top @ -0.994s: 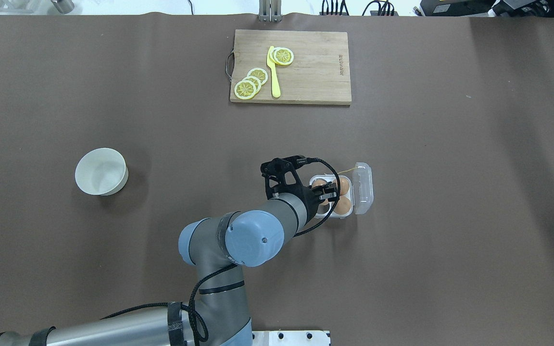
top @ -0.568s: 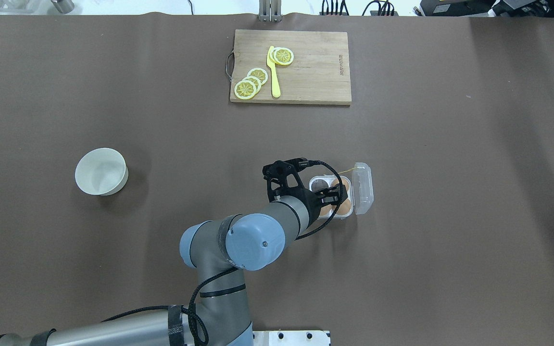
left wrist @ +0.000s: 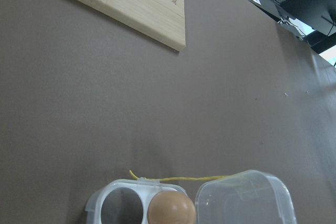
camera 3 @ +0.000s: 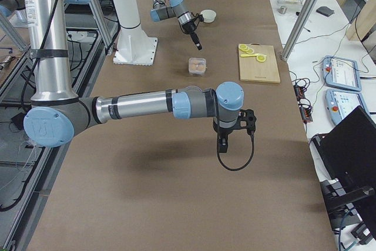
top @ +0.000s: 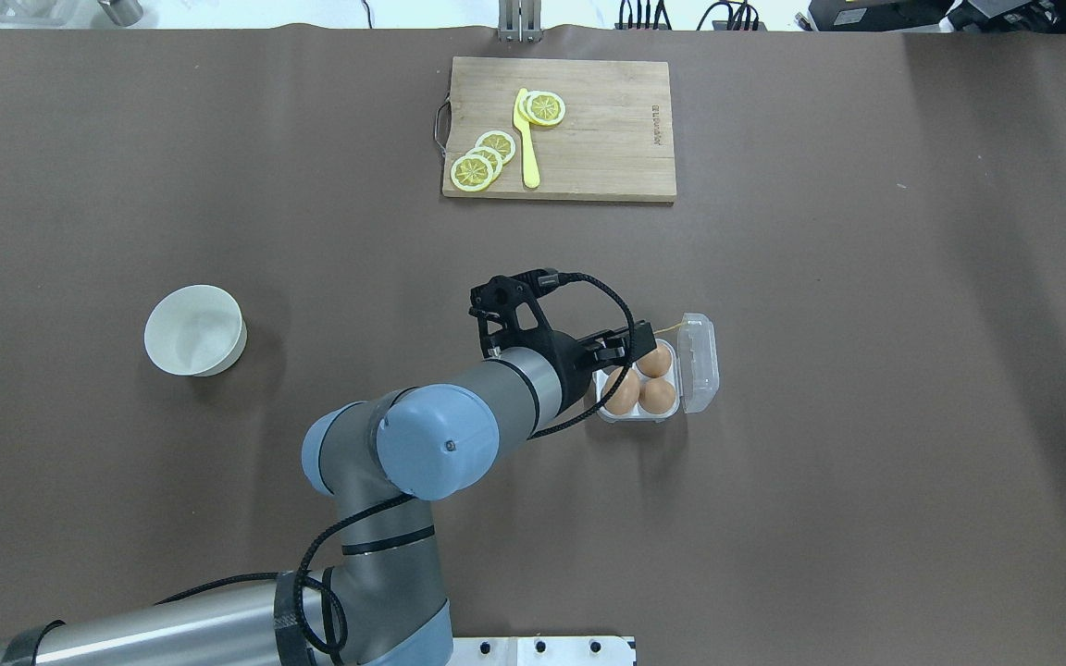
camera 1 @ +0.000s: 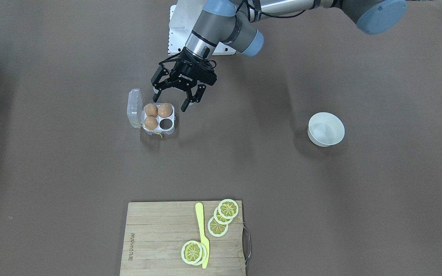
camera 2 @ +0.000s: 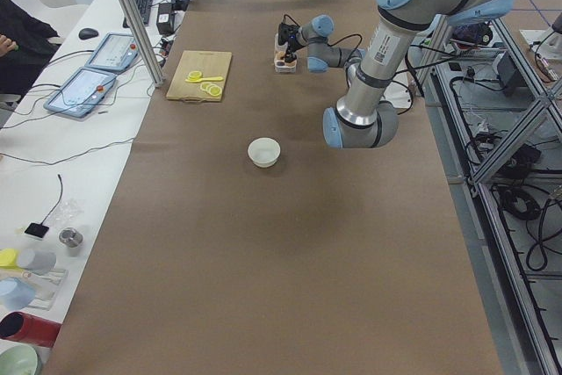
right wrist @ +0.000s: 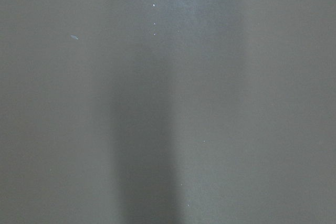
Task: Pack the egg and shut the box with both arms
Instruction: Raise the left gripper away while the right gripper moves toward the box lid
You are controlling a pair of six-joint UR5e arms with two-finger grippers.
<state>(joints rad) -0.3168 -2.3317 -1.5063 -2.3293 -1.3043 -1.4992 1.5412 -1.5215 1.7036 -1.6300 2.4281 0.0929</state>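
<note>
The clear box (camera 1: 170, 130) stands open, its lid (camera 1: 134, 109) standing up, tilted outward. Three orange-brown eggs fill three cells; one is the egg (camera 1: 164, 110) nearest the gripper. The fourth cell (camera 1: 164, 123) is empty. In the overhead view the eggs (top: 624, 393) and lid (top: 700, 363) show too. My left gripper (camera 1: 171, 101) is open and empty, just above the box on the robot's side. The left wrist view shows one egg (left wrist: 170, 209), the lid (left wrist: 244, 200) and the yellow string (left wrist: 178, 179). My right gripper (camera 3: 222, 139) hangs over bare table; it is empty, but I cannot tell whether it is open or closed.
A white bowl (camera 1: 325, 129) stands far to the box's side, also in the overhead view (top: 195, 330). A wooden cutting board (camera 1: 155, 237) with lemon slices (camera 1: 217, 226) and a yellow knife (camera 1: 202, 234) lies at the table's operator side. The right wrist view shows only brown table.
My left gripper let go of an egg into the box's near cell, opened, and pulled back from over the box. The box now shows three eggs.
</note>
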